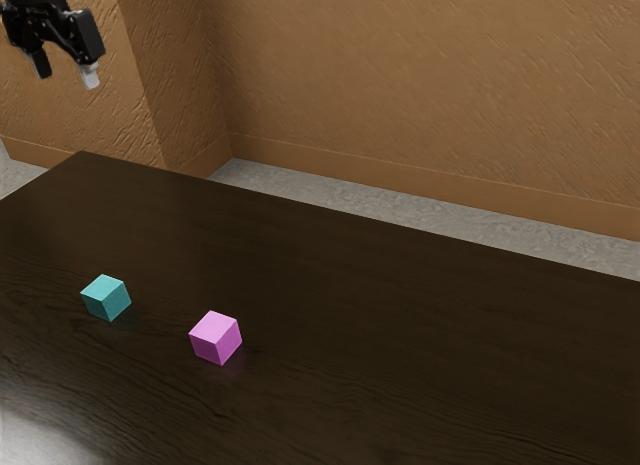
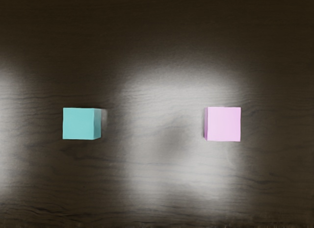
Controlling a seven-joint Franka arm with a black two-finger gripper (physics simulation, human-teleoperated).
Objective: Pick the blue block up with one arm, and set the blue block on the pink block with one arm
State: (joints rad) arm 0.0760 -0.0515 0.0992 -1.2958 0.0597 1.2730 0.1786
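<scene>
Gripper point(image 1: 66, 71) is parked high, at about 10 o'clock in the exterior view, well clear of the table point(image 1: 420, 325). Fingers are apart, nothing between them. Blue block point(image 1: 106, 297) is flat on the table, almost straight under the gripper in that view: call it 6 o'clock from the hand, a hair toward 5, with a long drop in between. Pink block point(image 1: 215, 337) is on the table too, between 3 and 4 o'clock from blue, well apart from it, not touching. Nothing picked yet, so the task is at its start. The wrist view looks straight down on blue point(image 2: 81, 123) and pink point(image 2: 223, 123), side by side in one row with a bare stretch of tabletop between them. My read is that the hand sits roughly over the midpoint of the pair, not over blue. So the move turns on one thing: shift sideways toward blue, away from pink, then go down. Both are cubes, so there is no long axis to pick. From the wrist, blue's edges look square to pink's, so either pair of opposite faces should take the fingers without much wrist turn. There is only one arm, so no choice there. Risk: descend off-centre and a fingertip lands on blue's top face or nudges it across the smooth table.
</scene>
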